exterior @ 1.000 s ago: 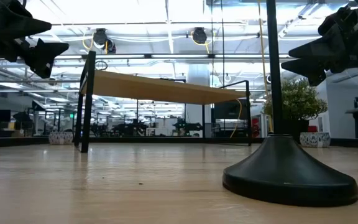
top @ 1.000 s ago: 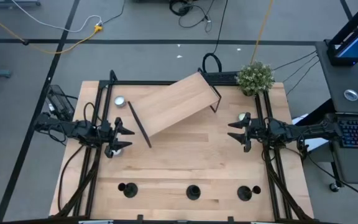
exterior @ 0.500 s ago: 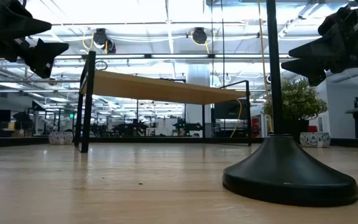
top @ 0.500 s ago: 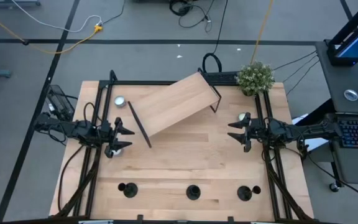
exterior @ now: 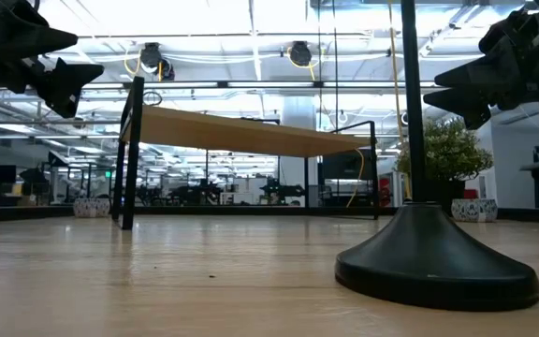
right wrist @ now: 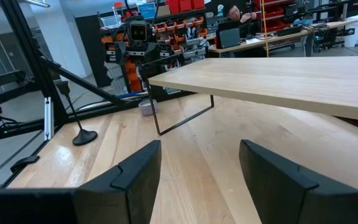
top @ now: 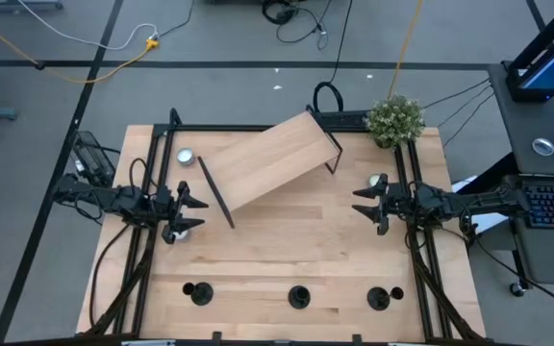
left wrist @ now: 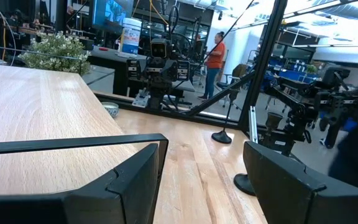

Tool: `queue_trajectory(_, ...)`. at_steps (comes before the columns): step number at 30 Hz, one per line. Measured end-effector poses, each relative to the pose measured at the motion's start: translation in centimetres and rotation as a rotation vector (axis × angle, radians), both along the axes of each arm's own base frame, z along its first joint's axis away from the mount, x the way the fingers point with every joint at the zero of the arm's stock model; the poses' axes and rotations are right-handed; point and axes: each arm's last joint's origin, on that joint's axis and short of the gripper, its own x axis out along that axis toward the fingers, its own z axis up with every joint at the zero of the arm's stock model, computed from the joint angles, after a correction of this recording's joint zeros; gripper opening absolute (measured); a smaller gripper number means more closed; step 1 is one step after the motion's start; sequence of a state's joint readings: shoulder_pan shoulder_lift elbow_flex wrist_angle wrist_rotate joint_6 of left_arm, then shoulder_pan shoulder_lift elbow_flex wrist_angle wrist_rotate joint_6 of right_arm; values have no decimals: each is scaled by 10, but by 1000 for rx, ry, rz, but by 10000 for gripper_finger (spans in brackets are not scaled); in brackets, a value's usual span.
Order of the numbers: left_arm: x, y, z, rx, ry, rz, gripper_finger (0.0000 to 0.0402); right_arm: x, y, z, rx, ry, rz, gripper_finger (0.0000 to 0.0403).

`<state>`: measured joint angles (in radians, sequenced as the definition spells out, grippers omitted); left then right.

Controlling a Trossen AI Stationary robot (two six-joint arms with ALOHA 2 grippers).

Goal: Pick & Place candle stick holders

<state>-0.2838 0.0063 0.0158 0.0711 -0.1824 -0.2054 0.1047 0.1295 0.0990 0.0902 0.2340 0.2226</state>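
Candlestick work has not begun, by the look of it. Taking the raised wooden shelf (top: 265,160) as the landmark and going left to right: the left gripper (top: 196,212) hangs just off the shelf's left-hand leg, above the table (top: 287,259), its fingers spread with nothing between them. A small silver disc (top: 186,157) lies by the shelf's far-left corner, and another seems to sit below the left gripper, though it is mostly covered.

The three candle stick holders stand upright in a row along the table's near edge, well in front of the shelf: the left holder (top: 198,292) below the shelf's left end, the middle holder (top: 299,296) roughly under its right end, and the right holder (top: 379,298) beyond it. They are well apart from one another, which I judge leaves room for fingers to come down around a stem without knocking a neighbour. The shelf is probably where they are meant to go.

To the right of the shelf, the right gripper (top: 359,207) hovers at about the same height as the left one, its fingers likewise spread and empty, pointing back toward the shelf. A small potted plant (top: 394,119) sits at the table's far-right corner, just past the shelf. Both arms look parked symmetrically, each placed to reach the holder nearest it.
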Motion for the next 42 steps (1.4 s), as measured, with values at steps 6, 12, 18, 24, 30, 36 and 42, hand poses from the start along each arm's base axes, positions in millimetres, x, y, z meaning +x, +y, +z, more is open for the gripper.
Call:
queue_trajectory(6, 0, 0, 0, 0, 0, 5, 241, 0, 0, 0, 1, -5, 0, 212)
queue_trajectory(12, 0, 1, 1, -9, -13, 38, 241, 0, 0, 1, 2, -12, 0, 211)
queue_trajectory(18, -3, 2, 17, -161, -168, 23, 241, 0, 0, 1, 6, -12, 0, 211)
queue_trajectory(24, -9, 4, 35, -254, -357, 17, 241, 0, 0, 1, 123, -28, -2, 212)
queue_trajectory(30, -9, 6, 39, -376, -288, 31, 241, 0, 0, 1, 132, -29, -2, 212)
queue_trajectory(36, -16, 11, 70, -402, -157, 160, 241, 0, 0, 1, 132, -29, -2, 211)
queue_trajectory(42, -20, 17, 130, -283, -97, 354, 241, 0, 0, 1, 133, -31, -2, 212)
